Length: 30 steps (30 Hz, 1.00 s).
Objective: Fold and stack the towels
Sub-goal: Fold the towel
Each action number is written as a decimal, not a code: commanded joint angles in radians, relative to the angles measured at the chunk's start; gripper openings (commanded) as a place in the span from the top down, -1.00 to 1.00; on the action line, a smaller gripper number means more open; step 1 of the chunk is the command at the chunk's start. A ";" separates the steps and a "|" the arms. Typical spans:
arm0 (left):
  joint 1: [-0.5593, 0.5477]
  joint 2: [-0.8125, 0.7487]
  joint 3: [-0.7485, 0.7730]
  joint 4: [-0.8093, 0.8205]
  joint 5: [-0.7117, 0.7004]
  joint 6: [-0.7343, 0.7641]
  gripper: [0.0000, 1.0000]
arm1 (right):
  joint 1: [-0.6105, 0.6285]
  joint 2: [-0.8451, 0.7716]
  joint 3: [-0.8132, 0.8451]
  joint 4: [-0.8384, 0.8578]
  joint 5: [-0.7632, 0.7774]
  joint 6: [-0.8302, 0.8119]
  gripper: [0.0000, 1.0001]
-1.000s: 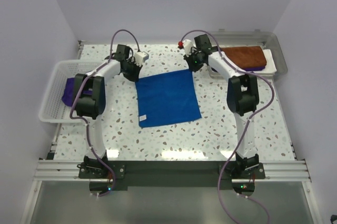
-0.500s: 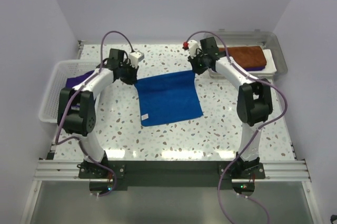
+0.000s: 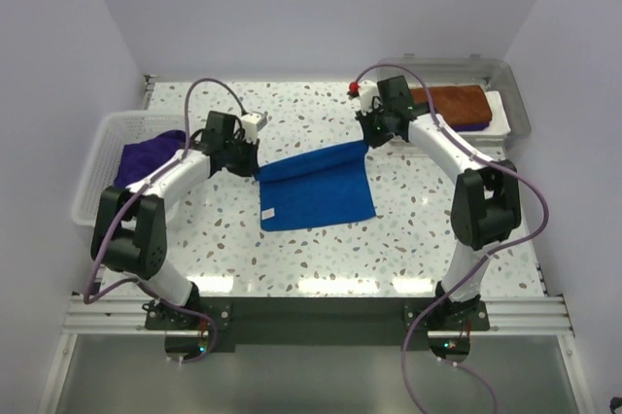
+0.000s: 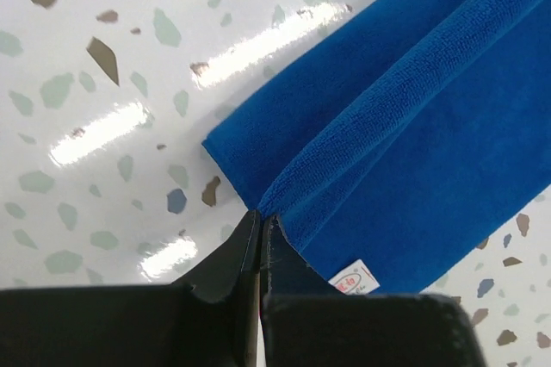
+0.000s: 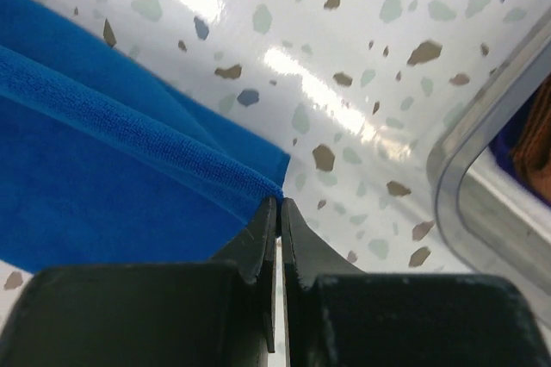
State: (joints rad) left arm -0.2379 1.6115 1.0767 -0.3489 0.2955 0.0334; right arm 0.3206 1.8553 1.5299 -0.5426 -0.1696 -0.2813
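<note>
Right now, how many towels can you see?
5: blue towel mid-table, purple towel in the left basket, rust-brown towel in the right tray, second purple towel and a white towel peeking from under it. Others may be hidden.

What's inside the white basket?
A crumpled purple towel lies in the white basket, around its middle. Whether anything sits beneath the towel cannot be seen, because the cloth covers it.

Illegible red print on white tag (image 4: 351, 280) of blue towel (image 4: 413, 169)
</note>
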 commanded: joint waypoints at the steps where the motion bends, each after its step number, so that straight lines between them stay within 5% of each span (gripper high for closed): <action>1: -0.006 -0.059 -0.049 -0.009 -0.059 -0.093 1.00 | -0.009 -0.080 -0.052 -0.074 0.070 0.094 1.00; 15: -0.090 -0.144 -0.179 -0.041 -0.094 -0.202 1.00 | -0.009 -0.212 -0.342 -0.011 0.016 0.306 1.00; 30: -0.090 -0.176 -0.162 -0.108 -0.136 -0.243 1.00 | -0.009 -0.297 -0.389 -0.016 -0.005 0.335 1.00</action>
State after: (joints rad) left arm -0.3344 1.4544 0.8909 -0.4084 0.2008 -0.1925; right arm 0.3206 1.6108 1.1545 -0.5640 -0.1917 0.0395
